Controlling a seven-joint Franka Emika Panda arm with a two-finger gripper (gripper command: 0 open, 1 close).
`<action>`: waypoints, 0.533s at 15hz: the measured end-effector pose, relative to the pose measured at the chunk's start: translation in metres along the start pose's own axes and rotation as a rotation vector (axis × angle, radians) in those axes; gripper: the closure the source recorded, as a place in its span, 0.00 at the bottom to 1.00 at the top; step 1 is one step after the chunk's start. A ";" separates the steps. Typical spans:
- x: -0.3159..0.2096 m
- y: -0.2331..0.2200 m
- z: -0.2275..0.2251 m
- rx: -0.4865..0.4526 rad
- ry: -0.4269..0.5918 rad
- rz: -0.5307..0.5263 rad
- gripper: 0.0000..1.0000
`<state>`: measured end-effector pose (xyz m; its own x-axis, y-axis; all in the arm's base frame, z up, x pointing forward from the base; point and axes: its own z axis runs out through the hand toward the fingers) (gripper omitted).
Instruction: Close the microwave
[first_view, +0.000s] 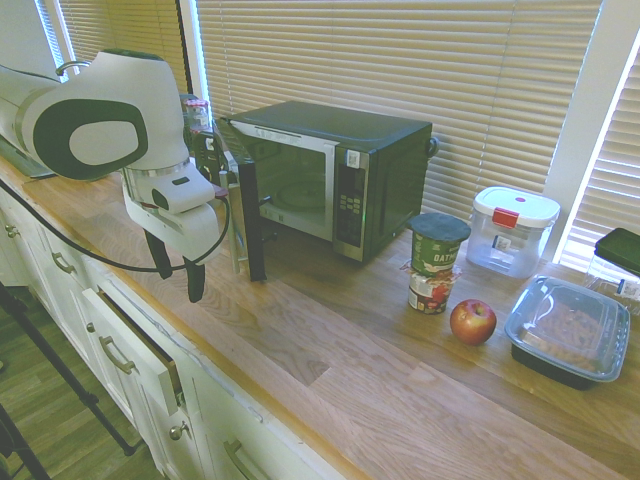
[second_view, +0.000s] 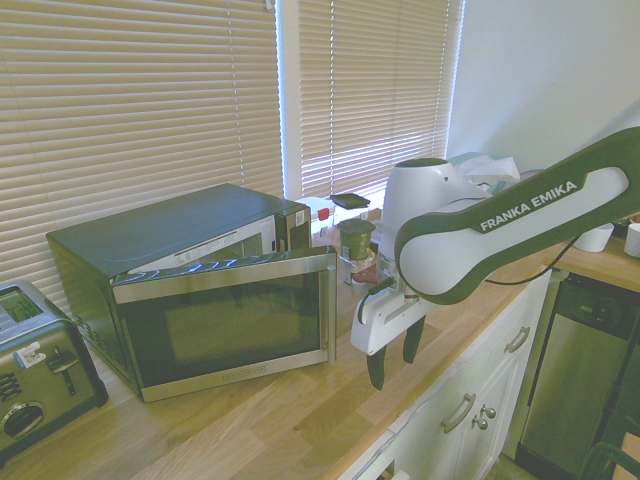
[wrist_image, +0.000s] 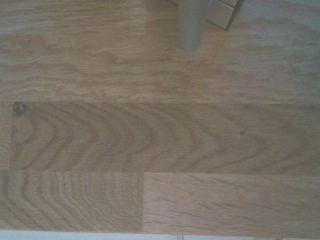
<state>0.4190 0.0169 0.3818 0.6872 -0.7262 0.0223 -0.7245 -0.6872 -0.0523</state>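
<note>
The black microwave (first_view: 385, 175) stands at the back of the wooden counter with its door (first_view: 250, 215) swung wide open. In the second exterior view the silver-trimmed glass door (second_view: 225, 325) faces the camera, away from the body (second_view: 165, 230). My gripper (first_view: 176, 272) hangs open and empty just above the counter, in front of the door's free edge and close to its silver handle (first_view: 237, 235). In the second exterior view the gripper (second_view: 395, 358) sits to the right of the door's end, apart from it. The wrist view shows counter wood and the lower end of the handle (wrist_image: 192, 27).
Right of the microwave stand two stacked cans (first_view: 435, 262), a red apple (first_view: 472, 321), a clear tub with a white lid (first_view: 513, 230) and a lidded black tray (first_view: 568, 328). A toaster (second_view: 40, 375) sits beyond the microwave's other side. The counter's front edge (first_view: 200, 345) runs below the gripper.
</note>
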 end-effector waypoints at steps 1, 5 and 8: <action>0.000 0.000 0.000 0.000 0.000 0.000 0.00; -0.008 -0.009 -0.001 -0.004 0.025 -0.036 0.00; -0.023 -0.029 -0.008 -0.004 0.065 -0.075 0.00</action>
<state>0.4238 0.0536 0.3911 0.7345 -0.6725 0.0906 -0.6717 -0.7395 -0.0439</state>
